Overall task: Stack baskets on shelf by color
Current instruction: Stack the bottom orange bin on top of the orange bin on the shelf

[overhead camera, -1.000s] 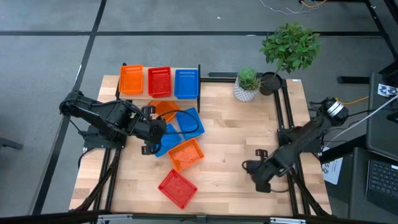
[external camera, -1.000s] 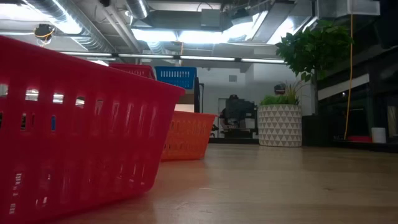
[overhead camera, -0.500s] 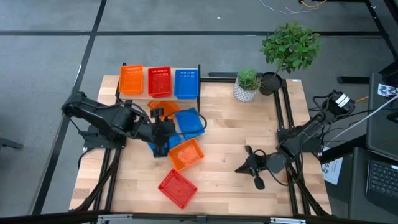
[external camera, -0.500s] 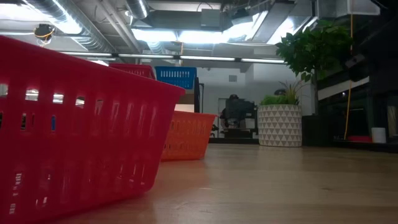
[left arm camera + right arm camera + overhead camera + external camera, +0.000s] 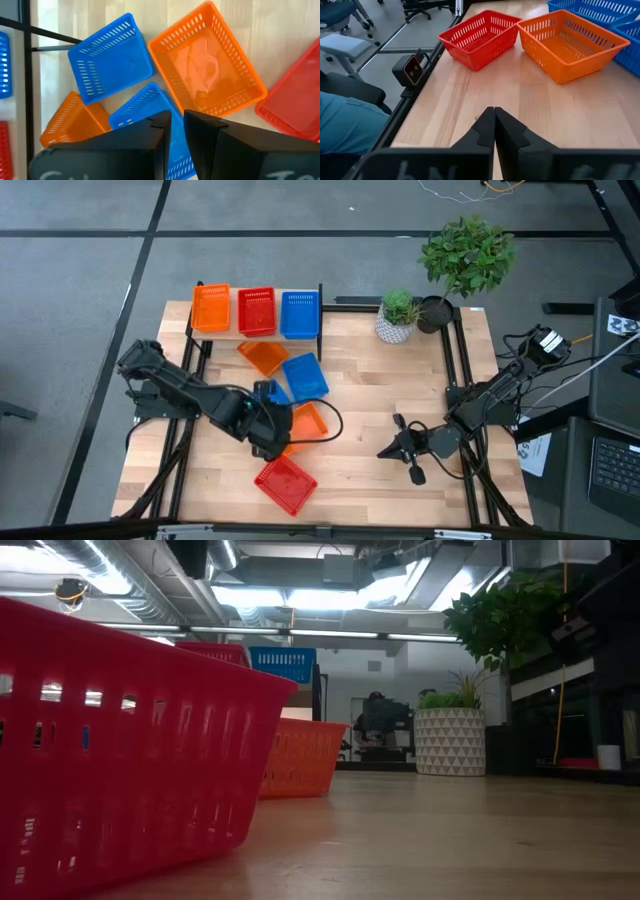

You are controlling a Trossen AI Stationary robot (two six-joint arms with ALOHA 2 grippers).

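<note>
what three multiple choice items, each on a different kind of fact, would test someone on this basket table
1. Where is the white patterned plant pot?
A. on the shelf
B. on the table, beside the shelf's right end
C. inside a basket

2. How many baskets sit on the shelf?
A. one
B. three
C. five

3. In what state is the right claw?
A. shut, holding nothing
B. wide open
C. shut on a red basket

Answers:
1 B: the high view shows it on the wood, right of the shelf.
2 B: orange basket, red basket and blue basket stand in a row.
3 A: its fingers meet over bare table.
</note>
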